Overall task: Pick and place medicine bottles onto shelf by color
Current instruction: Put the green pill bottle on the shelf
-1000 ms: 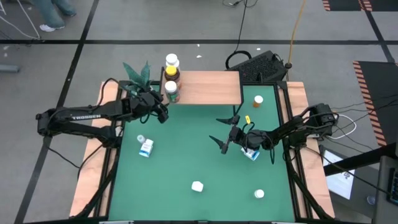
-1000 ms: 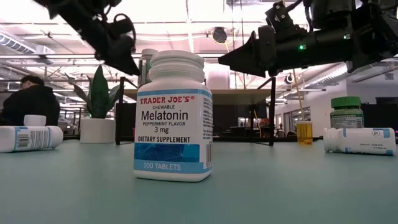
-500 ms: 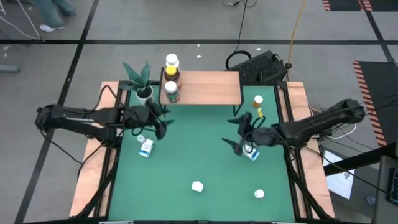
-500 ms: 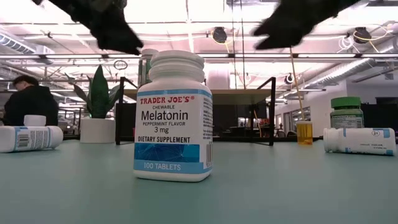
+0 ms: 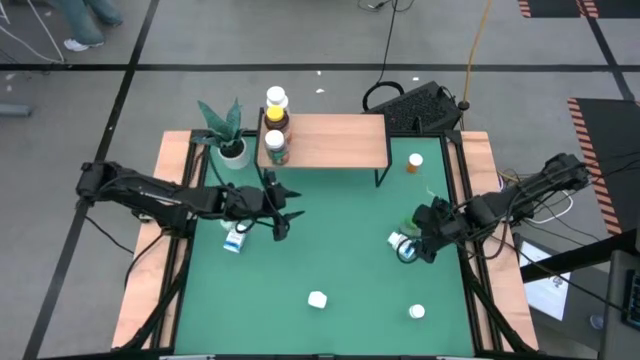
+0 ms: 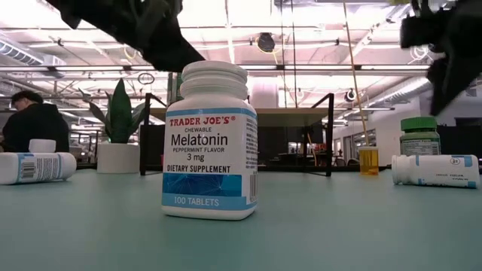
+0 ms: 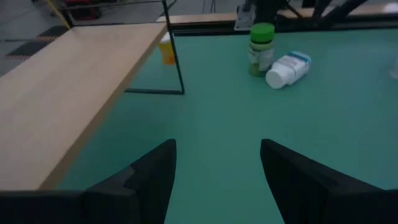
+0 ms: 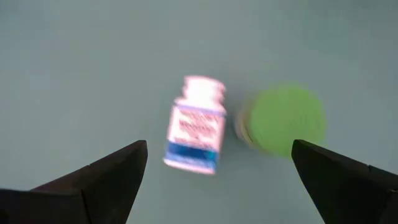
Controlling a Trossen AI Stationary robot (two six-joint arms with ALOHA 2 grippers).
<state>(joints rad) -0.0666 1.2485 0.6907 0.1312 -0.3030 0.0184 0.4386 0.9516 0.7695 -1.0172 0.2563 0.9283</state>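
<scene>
My left gripper (image 5: 283, 210) is open and empty above the green table, just past the white-and-blue bottle (image 5: 234, 238) that lies on its side. My right gripper (image 8: 227, 174) is open wide and points down over a second white-and-blue bottle (image 8: 195, 124) lying on its side and an upright green-capped bottle (image 8: 283, 118); it touches neither. Both bottles also show in the left wrist view, the green one (image 7: 262, 48) and the white-and-blue one (image 7: 287, 68). The wooden shelf (image 5: 335, 140) holds three bottles (image 5: 276, 120) at its left end.
An orange bottle (image 5: 414, 161) stands right of the shelf. A Melatonin jar (image 6: 211, 139) stands near the table's front middle, another white-capped jar (image 5: 416, 312) at the front right. A potted plant (image 5: 228, 130) stands left of the shelf. A person (image 6: 34, 120) sits beyond the table.
My left gripper has gone from the shelf's left end toward the table's near edge and a little to the right, still open. My right gripper has drawn back toward the table's right edge and tipped from level to pointing down over the two bottles there.
</scene>
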